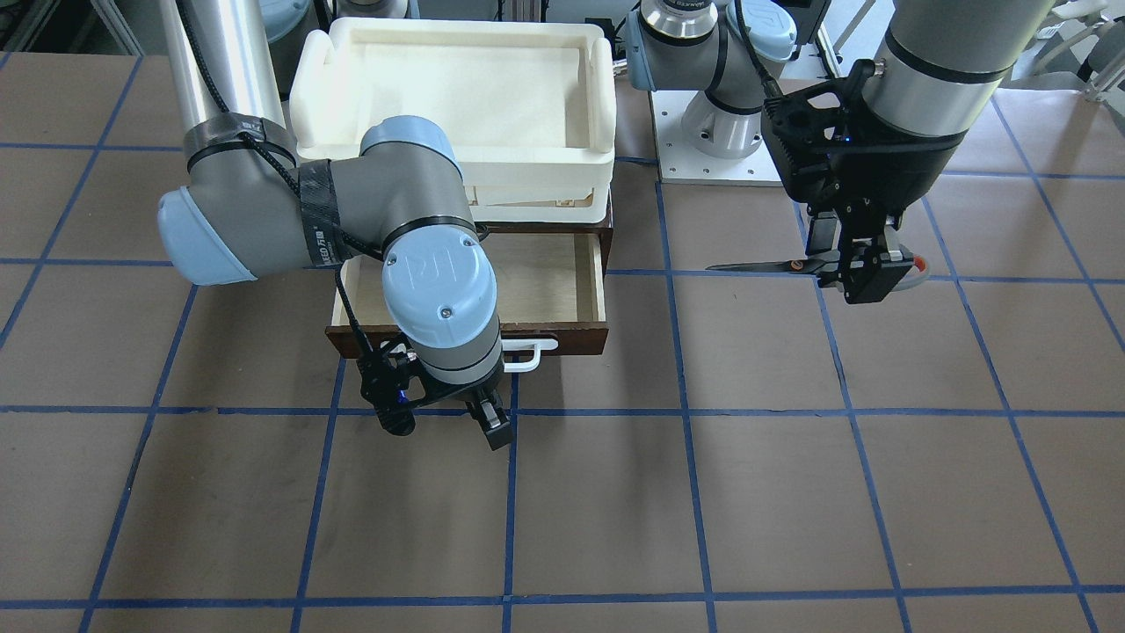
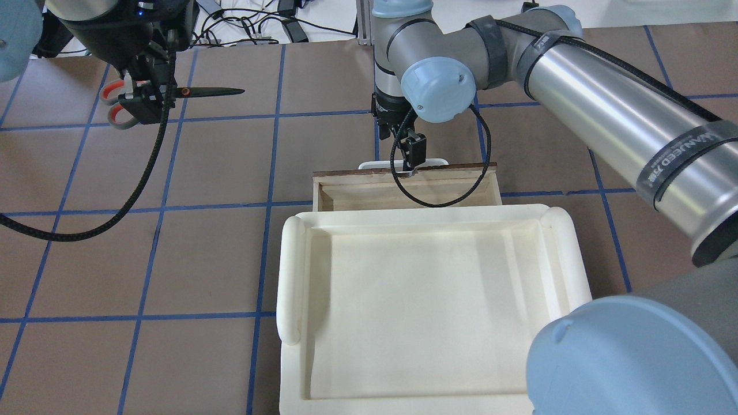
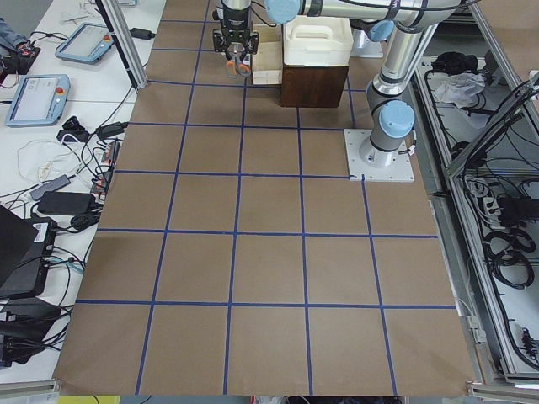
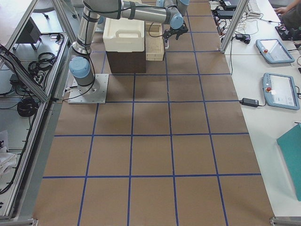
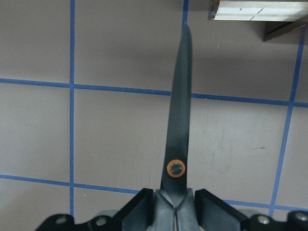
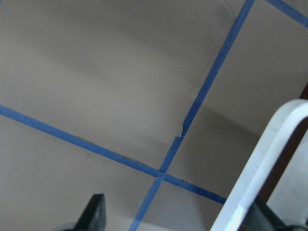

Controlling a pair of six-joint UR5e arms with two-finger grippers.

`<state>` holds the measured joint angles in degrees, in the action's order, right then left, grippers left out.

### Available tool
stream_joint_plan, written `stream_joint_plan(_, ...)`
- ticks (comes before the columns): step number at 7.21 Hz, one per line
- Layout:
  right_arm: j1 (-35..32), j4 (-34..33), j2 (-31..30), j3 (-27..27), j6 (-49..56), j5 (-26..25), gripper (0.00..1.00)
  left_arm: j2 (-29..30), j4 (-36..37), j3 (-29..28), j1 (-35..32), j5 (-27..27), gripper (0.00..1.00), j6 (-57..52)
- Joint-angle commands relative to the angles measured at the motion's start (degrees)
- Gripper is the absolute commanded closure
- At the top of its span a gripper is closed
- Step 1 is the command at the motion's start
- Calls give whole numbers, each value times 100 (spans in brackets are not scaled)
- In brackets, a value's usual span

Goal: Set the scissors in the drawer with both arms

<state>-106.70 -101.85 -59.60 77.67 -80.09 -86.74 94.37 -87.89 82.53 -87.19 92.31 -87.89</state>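
The scissors hang level above the table, held by their grey and orange-red handles in my left gripper, which is shut on them. In the left wrist view the dark blades point toward the drawer's corner. The dark brown drawer is pulled open and its pale interior is bare. My right gripper is open just in front of the drawer's white bar handle. In the right wrist view the handle lies close beside one finger.
A large white foam tray sits on the cabinet above the drawer. My right arm's elbow hangs over the drawer's left part in the front-facing view. My left arm's base plate is bolted beside the cabinet. Blue tape lines grid the brown table.
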Motion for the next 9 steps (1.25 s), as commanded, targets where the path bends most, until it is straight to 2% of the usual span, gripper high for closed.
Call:
stream_joint_plan(1, 0, -2, 54, -77, 11, -18, 0, 3, 0, 0, 0, -11, 81, 0)
stream_joint_plan(6, 9, -37, 151, -226, 134, -44, 0, -6, 0, 17, 26, 15, 81, -9)
stream_joint_plan(9, 96, -46, 151, -226, 274, -9, 0, 20, 0, 114, 26, -265, 82, 79)
